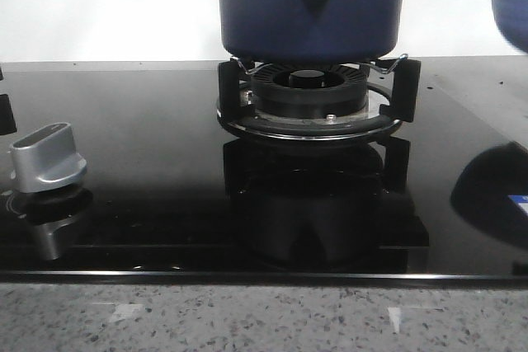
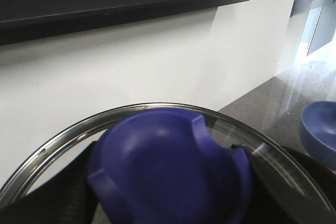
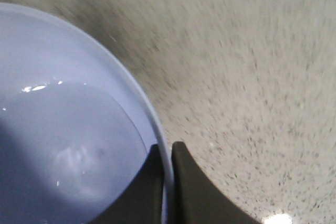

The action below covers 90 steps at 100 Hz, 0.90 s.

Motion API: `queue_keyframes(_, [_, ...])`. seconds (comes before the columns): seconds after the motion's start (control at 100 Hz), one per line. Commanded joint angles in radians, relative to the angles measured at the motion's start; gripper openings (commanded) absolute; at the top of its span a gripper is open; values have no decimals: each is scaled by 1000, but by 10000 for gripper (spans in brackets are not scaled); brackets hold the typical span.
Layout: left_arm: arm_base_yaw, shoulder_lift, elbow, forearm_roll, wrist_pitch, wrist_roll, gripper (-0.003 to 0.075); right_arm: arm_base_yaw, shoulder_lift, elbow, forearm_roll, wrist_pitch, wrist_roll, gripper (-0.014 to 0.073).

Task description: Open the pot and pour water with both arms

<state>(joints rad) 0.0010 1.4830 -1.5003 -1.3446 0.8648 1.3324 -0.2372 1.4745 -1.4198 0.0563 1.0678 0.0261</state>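
Right gripper [image 3: 167, 182]: two dark fingers [image 3: 137, 192] pinched on the thin rim of a light blue bowl [image 3: 63, 129], one finger inside, one outside. Bowl holding clear water [image 3: 73, 150], shallow, with small glints on its surface. Under and beside the bowl, speckled grey counter [image 3: 252, 93], blurred. In the front view, only an edge of the bowl [image 1: 510, 14] visible at far right, raised off the stovetop, its dark reflection on the glass below.

Left gripper: two dark fingers closed on the knob of the lifted lid. Right in front of the wrist camera, a glass lid [image 2: 157, 116] with a metal rim and a big blue knob [image 2: 168, 171], the fingers flanking the knob. Lid seen against a white wall, so lifted, away from the pot. Past it, the bowl [image 2: 320, 135] again over the counter.

Pot [image 1: 312, 6]: dark navy, seated on the burner [image 1: 309, 96] at the middle back of the black glass stovetop [image 1: 165, 162]. Top cut off by the frame, contents not visible. Silver control knob [image 1: 48, 158] at front left.
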Motion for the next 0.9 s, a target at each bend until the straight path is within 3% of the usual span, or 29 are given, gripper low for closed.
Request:
queue_keyframes(0.0, [0, -48, -36, -96, -16, -8, 211, 19, -43, -109, 19, 5, -8, -65])
queue_keyframes(0.36, [0, -48, -36, -96, -16, -8, 211, 125, -35, -351, 87, 30, -26, -65])
queue_keyframes(0.54, [0, -48, -36, -96, -16, -8, 211, 229, 14, -430, 89, 16, -26, -65])
queue_keyframes(0.89, [0, -48, -36, -96, -16, -8, 211, 409, 122, -481, 89, -198, -80, -65])
